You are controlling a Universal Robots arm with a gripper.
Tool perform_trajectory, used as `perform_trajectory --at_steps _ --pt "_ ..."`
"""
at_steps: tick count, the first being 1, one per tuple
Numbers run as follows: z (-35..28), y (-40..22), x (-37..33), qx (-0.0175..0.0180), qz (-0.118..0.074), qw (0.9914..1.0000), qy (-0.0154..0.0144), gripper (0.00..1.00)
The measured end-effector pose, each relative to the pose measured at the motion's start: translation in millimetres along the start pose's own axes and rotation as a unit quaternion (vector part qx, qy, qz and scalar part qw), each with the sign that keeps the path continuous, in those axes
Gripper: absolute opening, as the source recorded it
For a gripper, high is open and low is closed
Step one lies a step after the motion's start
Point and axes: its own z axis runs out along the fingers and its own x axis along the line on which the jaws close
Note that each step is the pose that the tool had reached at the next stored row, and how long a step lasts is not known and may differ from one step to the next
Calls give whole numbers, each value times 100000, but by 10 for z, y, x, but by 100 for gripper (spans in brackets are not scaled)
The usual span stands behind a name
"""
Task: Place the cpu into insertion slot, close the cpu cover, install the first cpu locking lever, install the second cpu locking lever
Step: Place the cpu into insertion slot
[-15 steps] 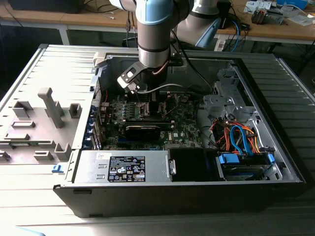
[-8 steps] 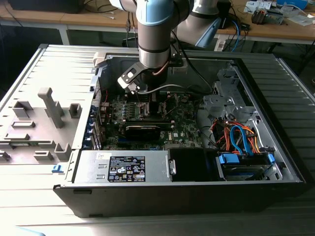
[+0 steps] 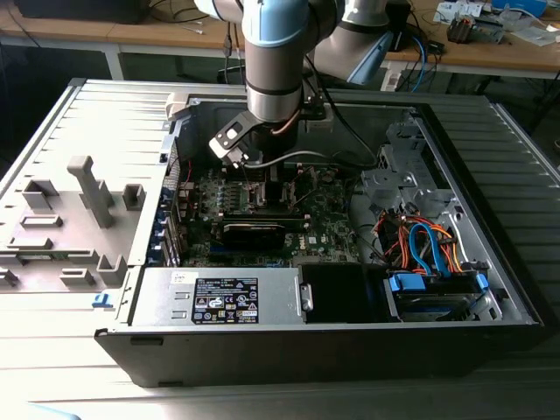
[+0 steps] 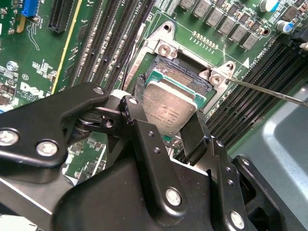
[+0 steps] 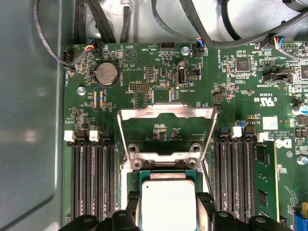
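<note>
Grey ribbed metal forms the desk (image 3: 52, 376), and on it lies an open black computer case (image 3: 262, 354) that takes up the middle and right of the exterior view. From the upper middle of that frame the blue and silver arm (image 3: 278, 61) comes straight down into the case, with its wrist low over the green circuit board (image 3: 332, 229). Inside the case we see a silver power supply (image 3: 219, 297) along the lower edge. At the lower right is a blue drive bay (image 3: 437, 293) with a bundle of orange and blue cables (image 3: 427, 245) above it. At the left of the frame, grey plastic fixtures (image 3: 92, 188) stand on the desk beside the case.

In the second wrist view, the black hand (image 4: 169, 108) is closed on the cpu (image 4: 168, 108), with one of its fingers (image 4: 195, 132) pressed against each of two opposite edges. We see the chip's silver top facing up. It sits over the insertion slot (image 4: 171, 65), whose dark contact field shows past one edge. We cannot tell whether it is seated. In the first wrist view, the cpu cover (image 5: 166, 114) stands swung open, just beyond the slot's hinge. A thin metal lever (image 4: 269, 91) runs out from one corner of the slot's rim. Long black memory slots (image 5: 94, 178) flank the socket on both sides.
</note>
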Motion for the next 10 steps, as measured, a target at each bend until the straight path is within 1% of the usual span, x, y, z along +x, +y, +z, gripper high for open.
perform_trajectory --at_steps 10 --pt "22 0 0 0 182 100000 -5 55"
